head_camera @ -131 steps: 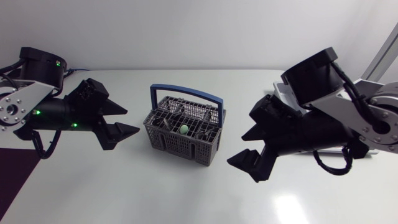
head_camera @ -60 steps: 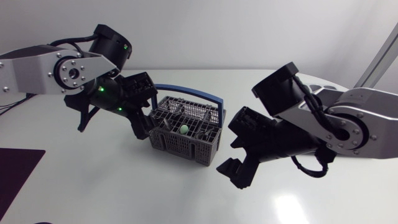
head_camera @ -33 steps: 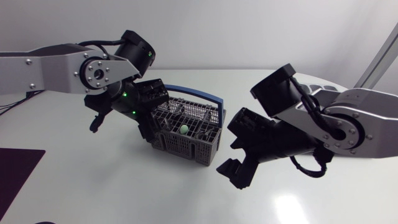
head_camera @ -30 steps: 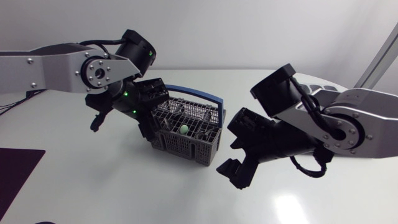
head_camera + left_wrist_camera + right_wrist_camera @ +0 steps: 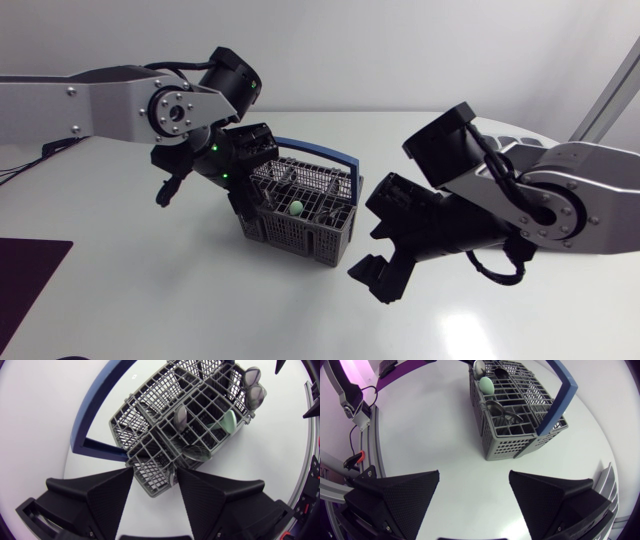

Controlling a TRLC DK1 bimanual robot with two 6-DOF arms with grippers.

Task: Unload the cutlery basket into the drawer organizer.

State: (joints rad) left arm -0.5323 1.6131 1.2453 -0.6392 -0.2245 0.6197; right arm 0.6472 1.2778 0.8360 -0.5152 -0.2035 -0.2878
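Centre of the overhead frame: left claw [image 5: 155, 472], open and empty, poised over the basket [image 5: 298, 210] corner, likely lining up a pick; right claw [image 5: 372, 236] hangs wide open, empty, alongside.

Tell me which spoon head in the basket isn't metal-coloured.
The pale green spoon near the middle of the basket; the silver spoons around it are all shiny metal.

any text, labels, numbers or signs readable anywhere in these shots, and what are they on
None can be read.
The cutlery basket and its blue handle show no print.
The left gripper and right gripper are plain black.
A tiny white mark on the table is too small to read.
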